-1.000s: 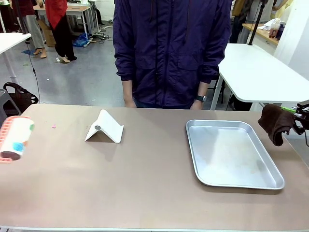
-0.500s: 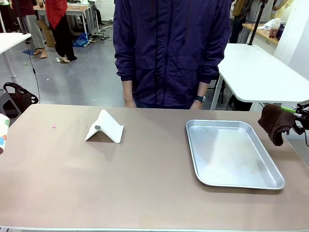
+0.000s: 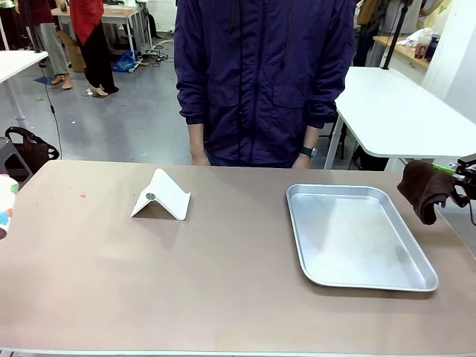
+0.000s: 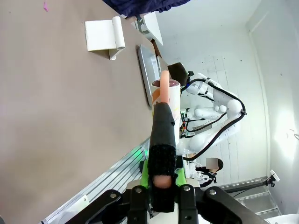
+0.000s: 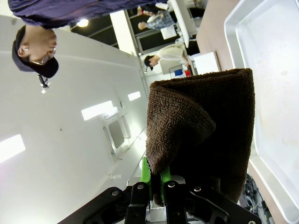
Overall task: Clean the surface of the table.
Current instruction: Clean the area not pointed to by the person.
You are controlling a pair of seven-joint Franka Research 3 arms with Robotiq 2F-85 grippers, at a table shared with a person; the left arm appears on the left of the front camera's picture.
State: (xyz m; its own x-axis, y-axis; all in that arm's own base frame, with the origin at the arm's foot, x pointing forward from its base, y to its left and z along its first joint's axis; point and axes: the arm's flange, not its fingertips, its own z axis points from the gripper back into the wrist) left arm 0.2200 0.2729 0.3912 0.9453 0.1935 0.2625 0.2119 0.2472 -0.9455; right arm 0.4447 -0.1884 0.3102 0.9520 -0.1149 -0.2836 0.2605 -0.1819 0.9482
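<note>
I'd say both arms are holding their cleaning tools out past the ends of the table (image 3: 223,290), ready to come in. The left gripper (image 4: 161,176) is clenched on the black handle of a roller (image 4: 170,95), so the roll sticks straight out ahead of its fingers. That looks like a grip meant for laying the roll flat and pushing it along. The right gripper (image 5: 157,181) is clamped tight on 1 fold of a brown cloth (image 5: 205,126). The rest of the cloth hangs loose below the fingers, clear of the tabletop, which leaves plenty free for wiping.

The table lies between the 2 grippers. A person (image 3: 260,82) stands at the far side with hands down, off the top.

Just inward of the right gripper is a metal tray (image 3: 349,245), its raised rim near the hanging cloth. I reckon the cloth has to lift over that rim or go around it. Inward of the left gripper the top is bare apart from a tiny pink speck (image 3: 82,195), and a folded white stand (image 3: 162,196) sits further in. The near half and the stretch between stand and tray look open for long strokes.
</note>
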